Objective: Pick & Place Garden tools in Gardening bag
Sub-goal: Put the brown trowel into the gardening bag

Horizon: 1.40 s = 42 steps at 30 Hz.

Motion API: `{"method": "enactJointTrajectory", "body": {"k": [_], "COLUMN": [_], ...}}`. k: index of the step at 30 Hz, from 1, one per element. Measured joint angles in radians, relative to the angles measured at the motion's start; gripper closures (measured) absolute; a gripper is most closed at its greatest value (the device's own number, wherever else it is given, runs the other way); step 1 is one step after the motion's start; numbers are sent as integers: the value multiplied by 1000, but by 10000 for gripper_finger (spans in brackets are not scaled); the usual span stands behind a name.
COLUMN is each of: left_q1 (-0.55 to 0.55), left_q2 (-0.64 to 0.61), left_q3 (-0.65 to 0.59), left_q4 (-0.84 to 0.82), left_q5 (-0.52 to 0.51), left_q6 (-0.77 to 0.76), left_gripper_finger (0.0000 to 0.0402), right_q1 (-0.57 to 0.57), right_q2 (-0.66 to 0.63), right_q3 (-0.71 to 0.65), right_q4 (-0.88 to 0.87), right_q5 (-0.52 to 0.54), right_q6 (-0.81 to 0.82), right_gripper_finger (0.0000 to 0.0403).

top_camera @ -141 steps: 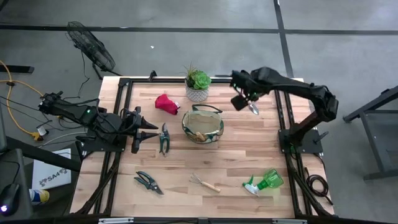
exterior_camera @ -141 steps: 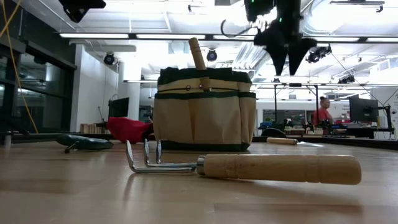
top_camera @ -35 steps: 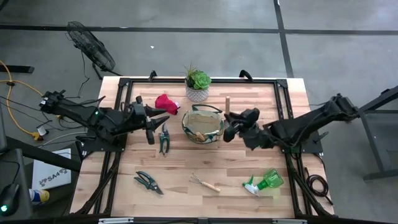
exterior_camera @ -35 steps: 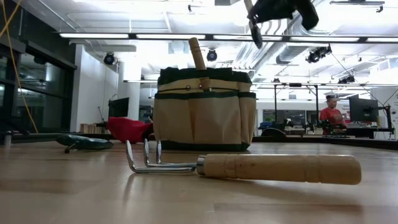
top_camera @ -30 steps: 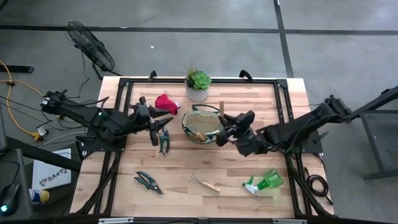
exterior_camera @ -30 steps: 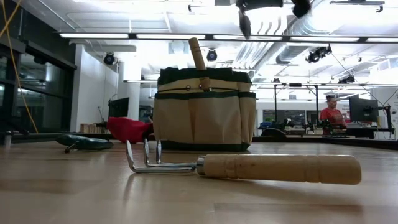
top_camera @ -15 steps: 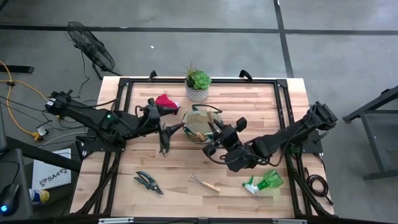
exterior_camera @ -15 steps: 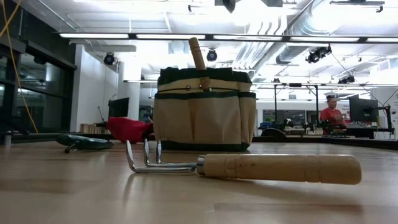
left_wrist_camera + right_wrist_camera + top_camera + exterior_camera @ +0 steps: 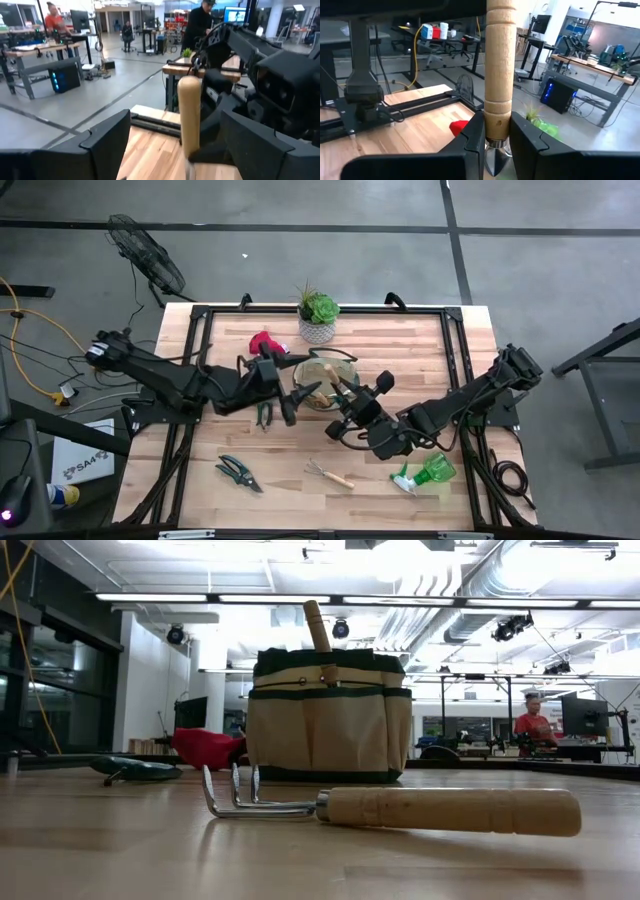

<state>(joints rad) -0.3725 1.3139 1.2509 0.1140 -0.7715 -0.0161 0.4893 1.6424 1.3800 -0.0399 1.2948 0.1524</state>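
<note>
Nearest the front edge of the desk [image 9: 400, 355] lie a pair of dark shears [image 9: 238, 472], a small rake [image 9: 400, 808] and a green spray bottle [image 9: 428, 472] on its side, all well apart. The rake looks stiff and light, best taken by its wooden handle; the bottle is smooth and round and may roll or slip unless pinched at the neck. Farther in, a second pair of shears [image 9: 263, 414] lies partly under the left arm. At mid-desk stands the gardening bag [image 9: 328, 720], with one wooden handle [image 9: 317, 628] already sticking out of it. Over its rim the right gripper [image 9: 495, 135] pinches a trowel [image 9: 499, 75] at the base of the handle, just above the metal collar, with the handle upright. That is a sound hold, since the blade end probably carries the weight. The left gripper [image 9: 177, 142] has its fingers spread wide on either side of the handle's upper end, apparently without touching it. The bag is soft fabric and could buckle if pushed. Beyond it lie a limp red glove [image 9: 262, 343] and a potted plant [image 9: 318, 315].
</note>
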Motion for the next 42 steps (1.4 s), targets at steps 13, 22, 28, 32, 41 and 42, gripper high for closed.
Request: {"method": "enactJointTrajectory", "body": {"k": [13, 22, 28, 32, 41, 42], "left_q1": [30, 45, 45, 45, 45, 45], "left_q2": [69, 84, 85, 85, 84, 85], "left_q3": [28, 28, 28, 28, 28, 28], "left_q4": [92, 123, 123, 122, 122, 122], "left_q5": [63, 93, 110, 111, 111, 111], "left_q6": [7, -15, -15, -15, -19, -19], "left_gripper_finger": [99, 152, 218, 259, 336, 337], "right_q1": [2, 2, 2, 2, 2, 2], "right_q2": [0, 0, 0, 0, 0, 0], "right_q3": [0, 0, 0, 0, 0, 0], "right_q4": [0, -6, -6, -5, -5, -5], "right_q5": [-54, -54, -46, -43, -39, -39], "right_q6": [0, -2, 0, 0, -1, -1], "right_gripper_finger": [354, 354, 354, 354, 354, 354]}}
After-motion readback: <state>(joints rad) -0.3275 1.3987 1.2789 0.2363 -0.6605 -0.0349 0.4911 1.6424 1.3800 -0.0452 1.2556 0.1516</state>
